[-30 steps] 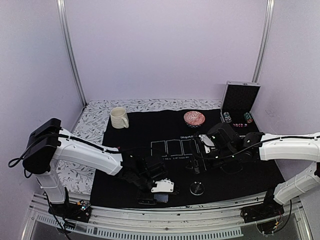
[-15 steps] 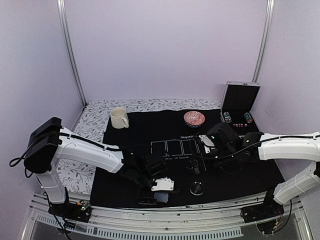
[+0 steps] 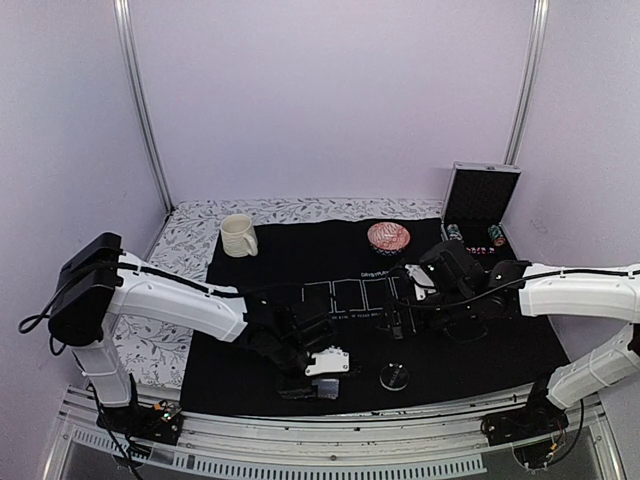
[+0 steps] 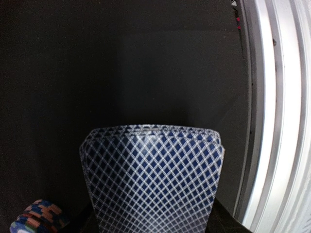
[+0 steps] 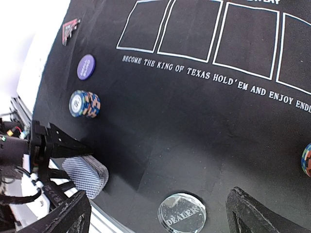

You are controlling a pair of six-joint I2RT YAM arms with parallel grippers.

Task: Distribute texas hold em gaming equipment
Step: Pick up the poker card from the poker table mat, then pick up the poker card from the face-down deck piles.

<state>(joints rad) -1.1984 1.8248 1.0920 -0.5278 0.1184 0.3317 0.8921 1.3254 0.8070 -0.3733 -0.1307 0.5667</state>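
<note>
My left gripper is shut on a deck of playing cards with a blue diamond-pattern back, held near the mat's front edge. The right wrist view shows the deck between the left gripper's black fingers. My right gripper stands open and empty above the clear "DEALER" disc, which lies flat on the mat. A striped chip stack, a purple disc and a red-edged black triangle lie beyond the deck. The chip stack also shows beside the deck.
The black Texas Hold'em mat has white card boxes printed on it. At the back stand a cream mug, a red patterned bowl and an open metal case with chip stacks. Another chip stack lies at the right.
The left gripper's jaws have narrowed onto the deck and it has shifted slightly back from the front edge. The right gripper has drifted a little to the right and stays open.
</note>
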